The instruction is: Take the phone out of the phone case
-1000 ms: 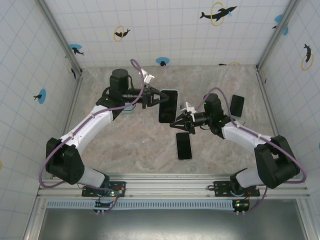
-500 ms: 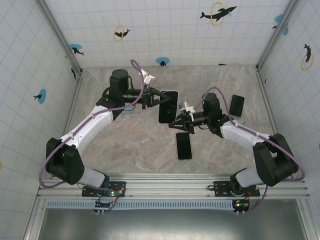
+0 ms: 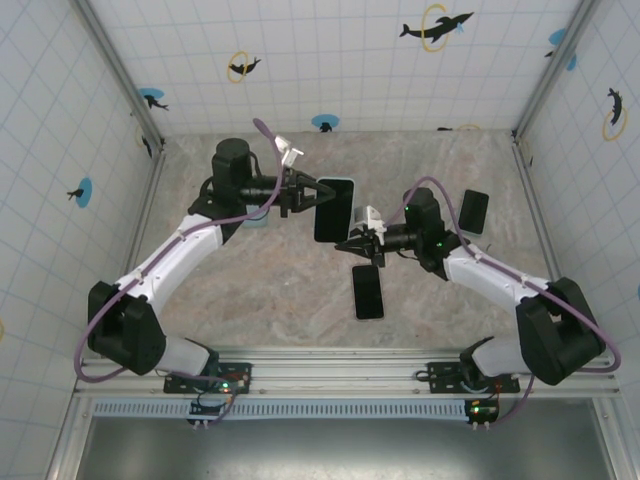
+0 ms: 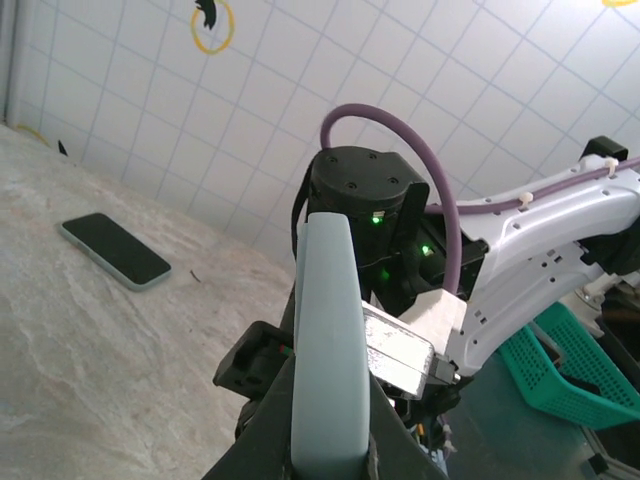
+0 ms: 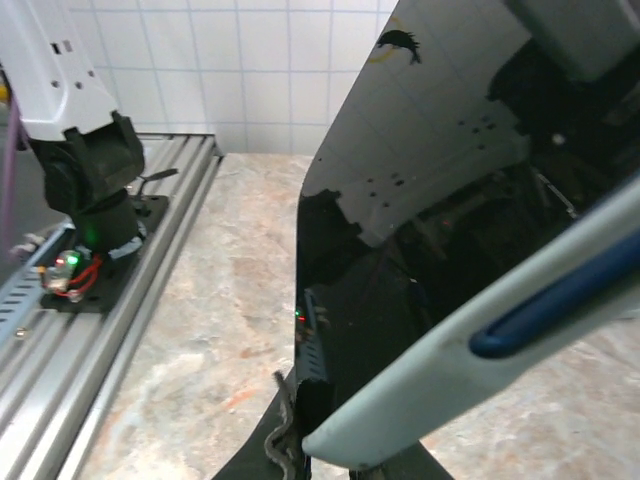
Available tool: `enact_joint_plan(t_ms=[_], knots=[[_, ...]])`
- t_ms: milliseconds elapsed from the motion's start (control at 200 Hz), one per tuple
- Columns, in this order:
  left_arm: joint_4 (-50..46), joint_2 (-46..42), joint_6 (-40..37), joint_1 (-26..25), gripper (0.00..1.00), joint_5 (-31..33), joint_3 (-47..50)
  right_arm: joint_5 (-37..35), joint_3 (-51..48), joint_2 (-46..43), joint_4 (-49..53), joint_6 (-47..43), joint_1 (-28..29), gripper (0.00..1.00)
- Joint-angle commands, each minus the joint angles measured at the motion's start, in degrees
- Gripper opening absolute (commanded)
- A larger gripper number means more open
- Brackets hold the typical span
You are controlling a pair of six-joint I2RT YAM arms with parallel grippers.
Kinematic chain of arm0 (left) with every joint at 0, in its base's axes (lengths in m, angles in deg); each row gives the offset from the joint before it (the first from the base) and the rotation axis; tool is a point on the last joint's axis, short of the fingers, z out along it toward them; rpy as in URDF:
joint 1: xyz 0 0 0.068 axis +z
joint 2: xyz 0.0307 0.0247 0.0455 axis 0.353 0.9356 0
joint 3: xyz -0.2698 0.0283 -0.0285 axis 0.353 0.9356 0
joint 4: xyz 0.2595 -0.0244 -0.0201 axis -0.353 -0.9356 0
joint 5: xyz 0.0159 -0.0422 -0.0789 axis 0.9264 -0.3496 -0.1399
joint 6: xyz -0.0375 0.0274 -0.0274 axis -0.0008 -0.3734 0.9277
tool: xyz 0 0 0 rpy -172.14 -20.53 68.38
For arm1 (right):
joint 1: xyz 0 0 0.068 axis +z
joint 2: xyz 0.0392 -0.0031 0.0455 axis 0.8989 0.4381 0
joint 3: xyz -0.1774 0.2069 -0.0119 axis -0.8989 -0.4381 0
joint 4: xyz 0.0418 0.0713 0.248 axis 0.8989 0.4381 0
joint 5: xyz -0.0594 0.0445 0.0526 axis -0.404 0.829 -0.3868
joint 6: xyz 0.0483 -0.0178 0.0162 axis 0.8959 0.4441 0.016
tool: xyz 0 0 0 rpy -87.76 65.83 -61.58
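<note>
The phone [image 3: 335,210], black screen up, sits in a pale blue phone case and is held tilted above the table's middle. My left gripper [image 3: 312,193] is shut on the case's left edge; the left wrist view shows that edge [image 4: 325,340] clamped between the dark fingers. From the right, my right gripper [image 3: 351,245] is shut on the lower corner. In the right wrist view the screen [image 5: 420,200] and the case rim [image 5: 500,330] with its dark blue button rise out of the right gripper [image 5: 345,455].
A bare black phone [image 3: 368,291] lies on the table just below the held one. Another phone [image 3: 473,211] lies near the right wall, also in the left wrist view [image 4: 115,250]. A teal basket [image 4: 590,370] stands beyond the table. The metal rail [image 5: 100,290] runs along the near edge.
The left arm has swung slightly left and up, carrying the cased phone a little with it. The right gripper has stayed on the lower corner.
</note>
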Motion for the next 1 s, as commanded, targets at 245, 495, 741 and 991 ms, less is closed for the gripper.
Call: enact_joint_plan(t_ms=[245,495,741,991], knots=[[-1.3,-0.4,7.8,-2.0,0.00,-6.2,0.7,-11.8,1.4,-1.2,-8.7,-2.1,0.7,0.02],[-2.0,-0.2,6.8,-2.2,0.00,-3.9,0.2,-5.1,-0.7,-1.9,-15.3,5.3,0.3,0.05],[-0.1,0.2,8.1,-1.8,0.00,1.9,0.4,-0.6,-5.8,-3.2,-26.5,18.7,-0.7,0.38],[9.5,0.0,18.5,-1.5,0.00,11.0,3.4,-1.6,-9.3,-0.6,-43.8,41.4,-1.5,0.41]])
